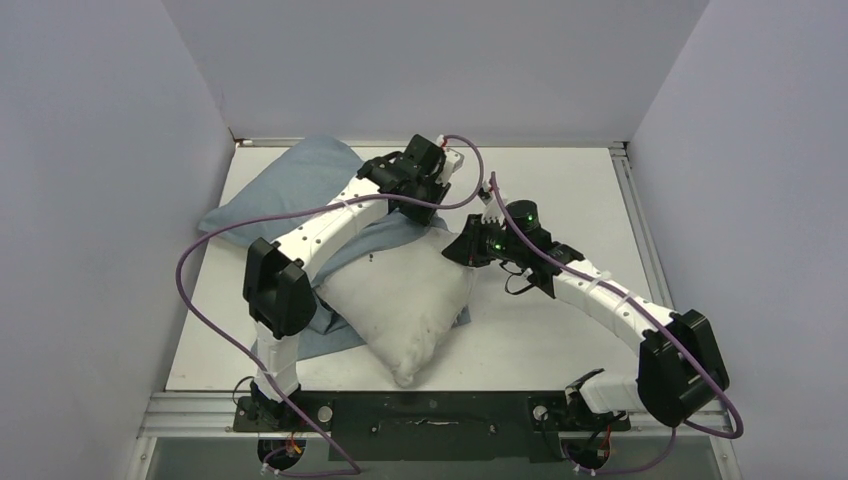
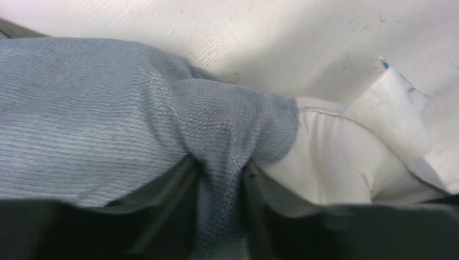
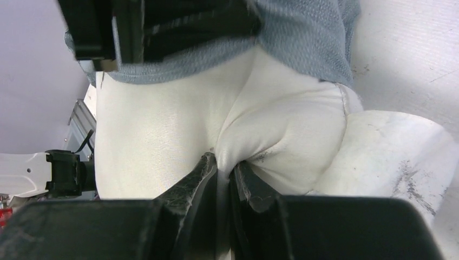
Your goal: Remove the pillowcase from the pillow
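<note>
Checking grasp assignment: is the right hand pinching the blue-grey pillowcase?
No, the right wrist view shows the right hand shut on a fold of the white pillow; the pillowcase lies above, outside that grip.

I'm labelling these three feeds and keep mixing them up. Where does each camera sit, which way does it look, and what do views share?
Top: high behind the robot, looking down at the table; left arm and right arm show.
Left wrist: along the left gripper, shut on the pillowcase.
Right wrist: along the right gripper, pinching the pillow.
Shared: both wrist views show pillowcase edge over pillow.
</note>
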### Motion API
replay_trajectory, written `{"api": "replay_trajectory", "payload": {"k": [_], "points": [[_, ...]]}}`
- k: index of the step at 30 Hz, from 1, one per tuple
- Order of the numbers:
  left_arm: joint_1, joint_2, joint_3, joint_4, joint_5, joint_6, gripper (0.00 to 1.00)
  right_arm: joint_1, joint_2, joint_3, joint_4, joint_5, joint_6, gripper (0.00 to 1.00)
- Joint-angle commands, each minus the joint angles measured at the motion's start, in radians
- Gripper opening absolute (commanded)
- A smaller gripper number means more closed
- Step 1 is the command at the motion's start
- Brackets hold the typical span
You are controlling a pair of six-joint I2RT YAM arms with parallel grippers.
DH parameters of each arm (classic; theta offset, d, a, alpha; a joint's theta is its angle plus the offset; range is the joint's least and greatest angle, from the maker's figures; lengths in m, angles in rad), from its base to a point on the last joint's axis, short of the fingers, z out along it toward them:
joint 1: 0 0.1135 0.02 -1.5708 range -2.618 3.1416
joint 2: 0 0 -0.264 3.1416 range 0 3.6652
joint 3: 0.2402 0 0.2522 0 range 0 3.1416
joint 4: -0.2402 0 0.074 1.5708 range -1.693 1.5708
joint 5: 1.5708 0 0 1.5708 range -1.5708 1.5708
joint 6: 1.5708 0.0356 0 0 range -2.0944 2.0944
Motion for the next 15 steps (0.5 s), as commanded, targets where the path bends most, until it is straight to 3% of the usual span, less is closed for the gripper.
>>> {"api": "replay_trajectory", "payload": {"k": [1, 2, 10, 15], "points": [[0.005, 0.034, 0.078, -0.015, -0.073, -0.022, 0.08, 0.029, -0.077, 0.005, 0.069, -0.012, 0.008, 0.05], [0.007, 0.034, 0.086, -0.012, -0.078, -0.026, 0.0, 0.031, -0.089, 0.005, 0.054, -0.009, 0.004, 0.05], [0.081, 0.058, 0.246, -0.033, -0.158, -0.063, 0.0, 0.038, -0.237, 0.001, -0.088, 0.047, -0.014, 0.05], [0.186, 0.088, 0.37, -0.052, -0.173, -0.113, 0.0, 0.041, -0.333, 0.001, -0.183, 0.069, -0.021, 0.05]]}}
